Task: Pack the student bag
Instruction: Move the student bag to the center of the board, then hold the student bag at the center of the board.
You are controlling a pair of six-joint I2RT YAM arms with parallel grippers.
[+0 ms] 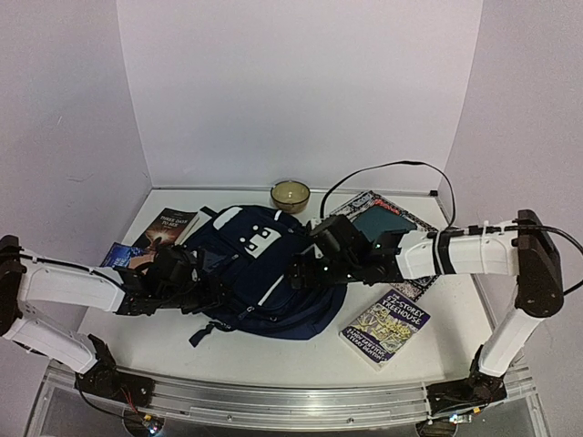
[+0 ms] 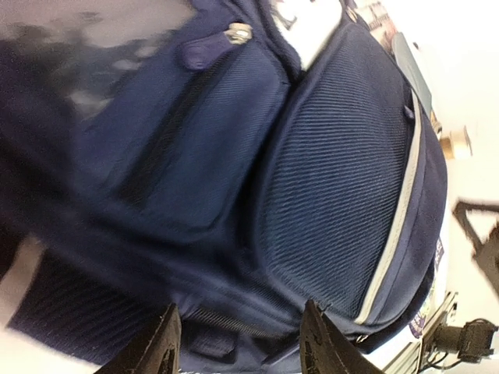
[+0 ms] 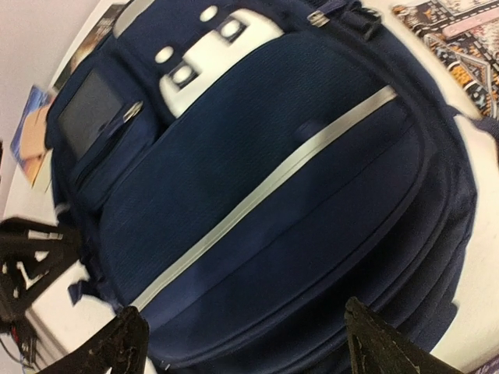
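Left gripper (image 2: 240, 319) and right gripper (image 3: 242, 319) are held open and empty at the student bag's (image 1: 260, 250) left and right flanks. The bag is laid flat between them, its long axis pointed toward the bowl (image 1: 290, 194); neither gripper is judged nearer.

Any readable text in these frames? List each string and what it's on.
"52-STOREY TREEHOUSE": on the cover of the treehouse book, front right of the student bag; its smaller print is too small to read.
Dark book left of the bag: title too small to read.
Patterned book at the back right: red lettering blurred.
Student bag: no text seen in any view.
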